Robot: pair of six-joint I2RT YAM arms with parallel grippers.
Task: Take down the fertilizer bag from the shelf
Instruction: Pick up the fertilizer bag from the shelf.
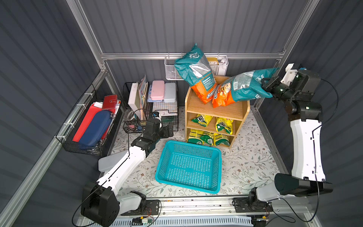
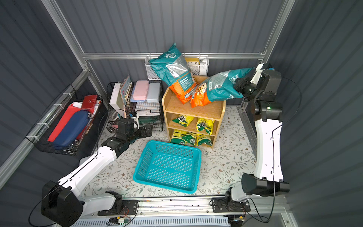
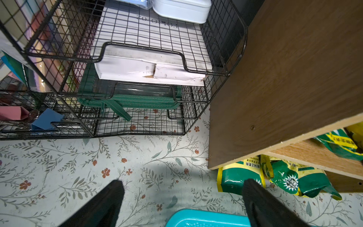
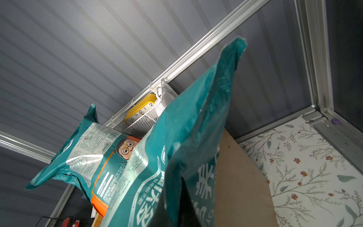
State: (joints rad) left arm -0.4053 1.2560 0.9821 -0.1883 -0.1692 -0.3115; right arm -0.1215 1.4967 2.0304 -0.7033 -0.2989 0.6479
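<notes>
The right pincer [image 1: 264,85] pinches the teal top edge of the fertilizer bag [image 1: 240,87], whose orange bottom rests on the top tier of the shelf [image 1: 218,113], touching a second bag [image 1: 196,72]. The left pincer [image 3: 183,182] hangs spread, low over the table [image 1: 245,167] beside the shelf

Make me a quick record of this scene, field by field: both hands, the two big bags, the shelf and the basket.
right hand: shut on the teal top end of the tilted fertilizer bag
left hand: open, holding nothing, low beside the shelf
tilted fertilizer bag: leans toward the right arm, orange end on the shelf's top tier
second fertilizer bag: on the top tier, leaning back, untouched
lower tiers: small green-and-yellow packets
teal basket: in front of the shelf, empty
</notes>
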